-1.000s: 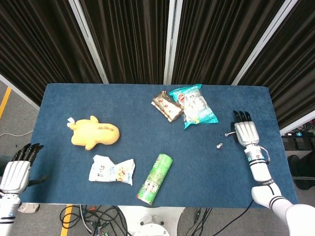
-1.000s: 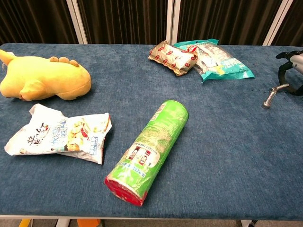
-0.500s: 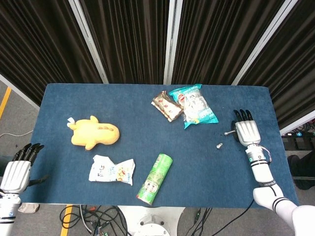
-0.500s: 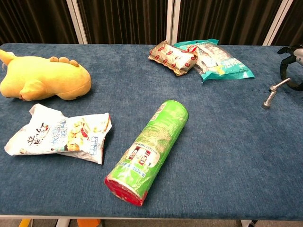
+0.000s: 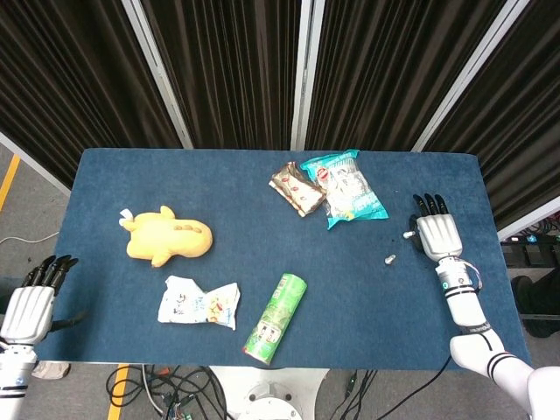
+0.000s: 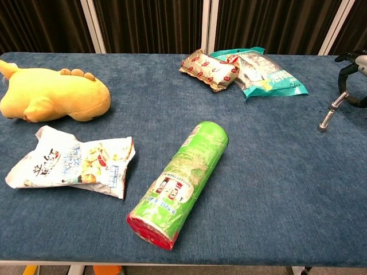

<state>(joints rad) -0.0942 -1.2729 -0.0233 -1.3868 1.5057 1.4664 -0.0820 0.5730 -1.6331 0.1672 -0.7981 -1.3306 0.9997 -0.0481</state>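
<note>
Overhead, blue felt table (image 5: 105, 166), black curtains (image 5: 227, 70) behind, both hands flat, fingers spread, holding nothing.

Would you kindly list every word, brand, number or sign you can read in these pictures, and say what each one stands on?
None can be read with certainty.
Green can: label print near the red end, too small to read.
White snack bag: large dark characters, too blurred to read.
Teal bag: red and white print, unreadable.
Brown packet: red marks only, no legible text.
Yellow plush toy: no writing.
</note>
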